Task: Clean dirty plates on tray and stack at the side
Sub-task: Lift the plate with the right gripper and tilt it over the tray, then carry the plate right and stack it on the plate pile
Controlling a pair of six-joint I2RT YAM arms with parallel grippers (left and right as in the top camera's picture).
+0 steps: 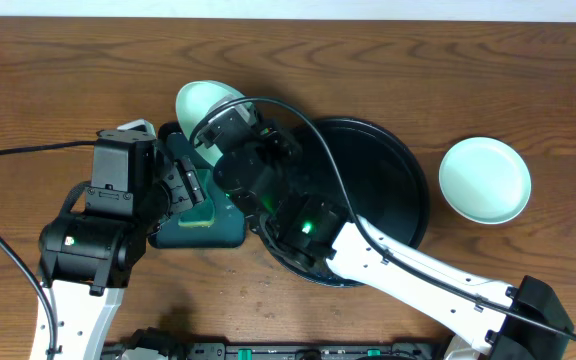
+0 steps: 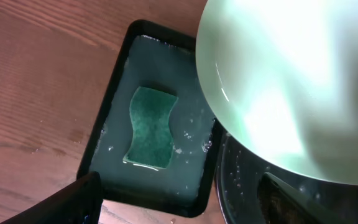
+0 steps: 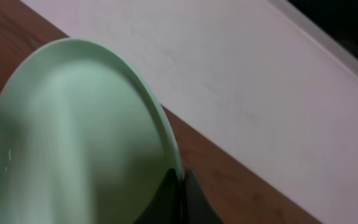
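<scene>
My right gripper (image 1: 220,128) is shut on the rim of a pale-mint plate (image 1: 200,103) and holds it tilted above the far end of the small green tray. In the right wrist view the two fingers (image 3: 180,178) pinch the plate's edge (image 3: 73,137). The same plate fills the upper right of the left wrist view (image 2: 291,81). My left gripper (image 1: 183,190) is open and empty, its fingers (image 2: 182,190) spread over the green tray's near edge. A second plate (image 1: 485,180) lies on the table at the right. The black tray (image 1: 393,180) sits in the middle, partly under my right arm. A third plate is not in view.
The dark green rectangular tray (image 2: 114,106) holds shallow soapy water and a green sponge (image 2: 151,127); it lies against the black tray's left rim (image 2: 225,186). It shows in the overhead view (image 1: 218,232) with the sponge (image 1: 200,214). A white wall borders the table's far edge (image 3: 260,74).
</scene>
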